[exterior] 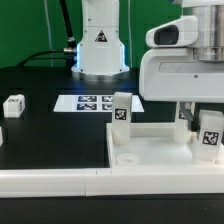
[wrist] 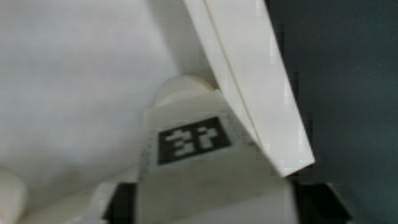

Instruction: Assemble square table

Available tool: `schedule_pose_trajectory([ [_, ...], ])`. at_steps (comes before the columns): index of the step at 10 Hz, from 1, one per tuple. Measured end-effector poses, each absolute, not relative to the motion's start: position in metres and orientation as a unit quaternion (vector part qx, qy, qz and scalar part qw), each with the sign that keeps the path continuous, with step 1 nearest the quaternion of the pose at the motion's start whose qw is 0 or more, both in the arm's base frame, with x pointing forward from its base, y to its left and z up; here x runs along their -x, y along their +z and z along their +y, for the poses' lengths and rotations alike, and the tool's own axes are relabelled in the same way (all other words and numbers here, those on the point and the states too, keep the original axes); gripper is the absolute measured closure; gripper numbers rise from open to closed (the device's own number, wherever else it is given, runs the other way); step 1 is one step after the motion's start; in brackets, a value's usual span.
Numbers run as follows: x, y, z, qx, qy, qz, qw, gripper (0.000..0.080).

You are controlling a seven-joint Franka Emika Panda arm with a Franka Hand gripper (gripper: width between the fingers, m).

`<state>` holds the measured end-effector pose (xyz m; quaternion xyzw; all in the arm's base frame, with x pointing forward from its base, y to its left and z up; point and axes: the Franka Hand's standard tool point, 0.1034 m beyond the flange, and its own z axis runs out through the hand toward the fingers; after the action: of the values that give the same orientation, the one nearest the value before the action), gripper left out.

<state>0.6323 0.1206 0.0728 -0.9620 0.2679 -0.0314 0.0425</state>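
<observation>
White plastic leg block (exterior: 209,135), faced with a black-and-white tag, is seen clamped between the fingers of the gripper (wrist: 217,200) at the square slab (exterior: 160,150), toward the exterior view's right; its long axis is held upright.

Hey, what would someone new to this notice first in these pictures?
The fingers grip a tagged leg block over the white square slab at the exterior view's right. A second leg block stands upright by the slab's far corner; a third leg block sits alone at that view's left.
</observation>
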Motion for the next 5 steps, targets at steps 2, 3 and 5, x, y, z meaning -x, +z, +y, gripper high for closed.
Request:
schedule_pose_trajectory([
  [2, -0.6326, 0.0727, 0.1194, 0.935, -0.028, 0.350, 0.045, 0.0502],
  [3, -0.6326, 0.0729, 0.1186, 0.911, -0.025, 0.408, 0.047, 0.0502],
  [5, -0.6297, 0.0706, 0.1187, 0.823, -0.009, 0.564, 0.062, 0.0503],
])
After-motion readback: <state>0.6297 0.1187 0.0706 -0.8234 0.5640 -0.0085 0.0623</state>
